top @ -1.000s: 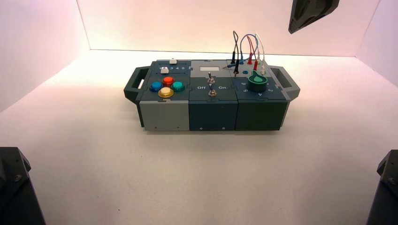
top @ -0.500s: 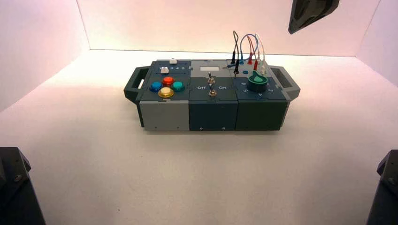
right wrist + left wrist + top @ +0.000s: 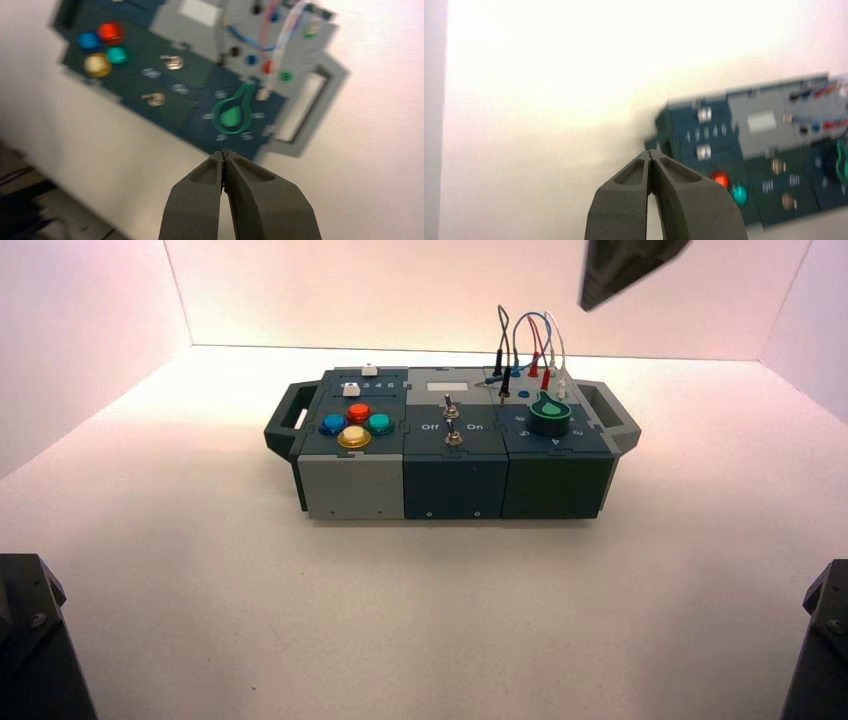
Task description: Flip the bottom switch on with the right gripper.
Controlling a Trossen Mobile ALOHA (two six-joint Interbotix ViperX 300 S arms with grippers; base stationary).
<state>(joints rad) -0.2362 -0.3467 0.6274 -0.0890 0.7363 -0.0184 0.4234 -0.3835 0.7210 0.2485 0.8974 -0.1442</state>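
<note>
My right gripper (image 3: 223,152) above the box's right side, jaws together | bottom switch (image 3: 156,99) front middle panel, lever toward Off | come down on its Off side, nudge gently toward On

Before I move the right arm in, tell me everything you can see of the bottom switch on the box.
The bottom switch is a small silver metal toggle, with a short thin lever rising from a round collar. It sits on the dark middle panel, nearer the front edge than its silver twin. In the right wrist view its lever leans toward the side with the coloured buttons, the Off side. Nothing touches it; the black right tool is away from it.
</note>
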